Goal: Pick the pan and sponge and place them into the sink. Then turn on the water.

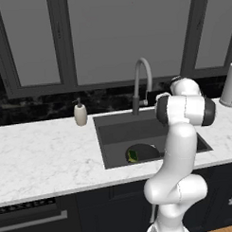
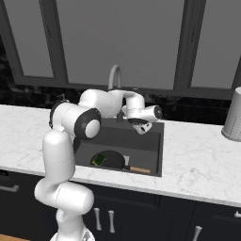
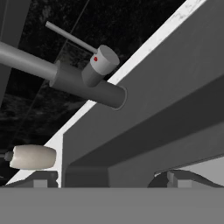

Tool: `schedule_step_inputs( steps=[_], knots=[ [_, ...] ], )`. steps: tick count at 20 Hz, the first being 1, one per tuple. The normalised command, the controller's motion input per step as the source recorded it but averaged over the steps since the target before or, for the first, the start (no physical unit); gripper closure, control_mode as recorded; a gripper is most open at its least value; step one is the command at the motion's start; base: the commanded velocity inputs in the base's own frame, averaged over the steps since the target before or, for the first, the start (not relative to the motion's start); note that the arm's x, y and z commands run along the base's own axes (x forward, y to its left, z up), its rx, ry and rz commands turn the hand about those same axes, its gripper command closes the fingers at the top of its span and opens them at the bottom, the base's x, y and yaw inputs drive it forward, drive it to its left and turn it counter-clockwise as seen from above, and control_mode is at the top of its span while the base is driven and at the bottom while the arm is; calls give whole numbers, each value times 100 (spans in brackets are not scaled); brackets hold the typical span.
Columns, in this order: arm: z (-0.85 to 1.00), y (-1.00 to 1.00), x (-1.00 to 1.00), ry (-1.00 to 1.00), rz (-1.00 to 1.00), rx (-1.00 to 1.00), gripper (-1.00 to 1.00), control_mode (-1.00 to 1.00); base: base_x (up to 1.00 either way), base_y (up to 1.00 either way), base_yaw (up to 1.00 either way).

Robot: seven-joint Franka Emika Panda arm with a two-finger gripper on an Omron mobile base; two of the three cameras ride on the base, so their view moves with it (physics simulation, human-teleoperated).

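The black pan [image 2: 113, 158] lies in the dark grey sink [image 2: 141, 141], its tan handle pointing toward the front right corner. The green and yellow sponge [image 2: 98, 160] rests on the pan's left rim; in the left base view the sponge [image 1: 133, 156] shows on the pan [image 1: 147, 151]. My gripper [image 2: 142, 127] hangs above the sink's back right part, just right of the grey gooseneck faucet [image 2: 114, 76]. In the rolled hand view the gripper [image 3: 107, 181] is open, fingertips [image 3: 41, 179] far apart and nothing between them. The faucet's base [image 3: 87, 85] and its lever knob [image 3: 103, 60] lie close ahead.
A beige soap dispenser [image 1: 80, 113] stands on the white marble counter [image 1: 43, 158] left of the sink. A grey canister [image 2: 234, 115] stands at the counter's far right. Dark window frames and black backsplash rise behind the faucet [image 1: 142, 79].
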Motion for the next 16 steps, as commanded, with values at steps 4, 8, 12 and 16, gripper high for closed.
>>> schedule_step_inputs(
  steps=[4,8,12,16],
  knots=[
    [-7,0,19,0,0,0,-100,-100,0,0,0],
    [-1,1,17,-3,0,3,-100,-100,0,0,0],
    [0,1,17,-5,0,3,-100,-100,0,0,0],
    [-1,3,19,-6,-1,1,-100,-100,0,0,0]
  ],
)
